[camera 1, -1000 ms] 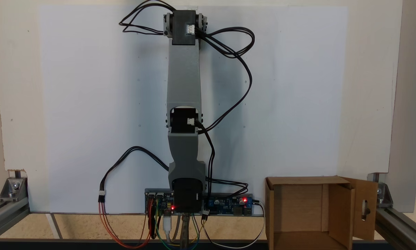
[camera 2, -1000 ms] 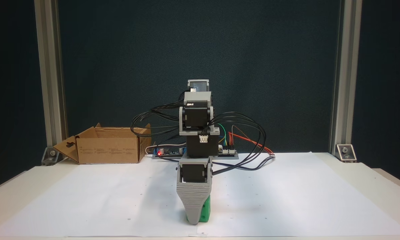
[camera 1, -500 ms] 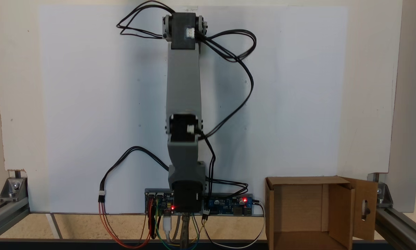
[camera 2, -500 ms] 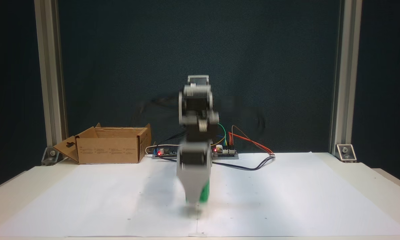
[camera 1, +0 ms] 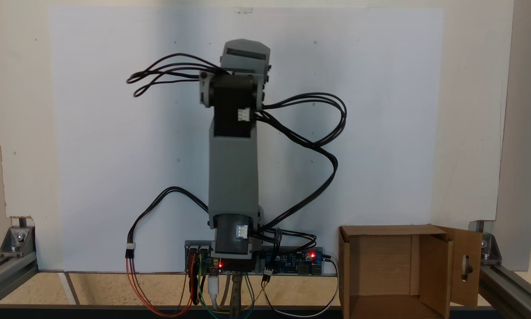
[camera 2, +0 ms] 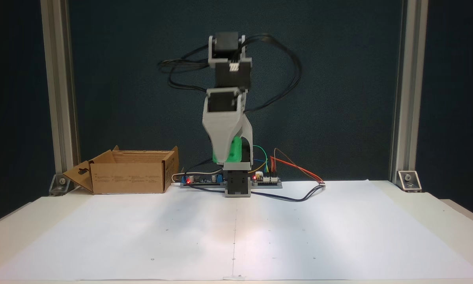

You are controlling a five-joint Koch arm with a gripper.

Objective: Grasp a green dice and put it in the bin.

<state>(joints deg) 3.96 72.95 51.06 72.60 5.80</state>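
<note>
Green plastic shows between the grey jaws: the green dice [camera 2: 232, 149] is pinched in the gripper [camera 2: 225, 157], held well above the white paper sheet [camera 2: 339, 228] that covers the table. So the grasp looks done, and the lift too; what is left, as I judge it, is the swing over to the bin [camera 2: 129, 176] and the drop. That brown cardboard box sits open at the back of the table, on the left in the front-facing fixed view and at the lower right [camera 1: 389, 266] in the fixed view from above, its flap with the slot-shaped hole folded outward. It is well apart from the dice, and nothing lies inside it that I can make out. The arm [camera 1: 233, 168] reaches far out from its base, upper link nearly upright, the wrist folded so the gripper points mostly down over the paper, well away from the circuit boards [camera 2: 260, 179] at the base. It faces straight out over the paper, not toward the box. Black cables [camera 1: 309, 133] loop out loosely on both sides of the elbow.
</note>
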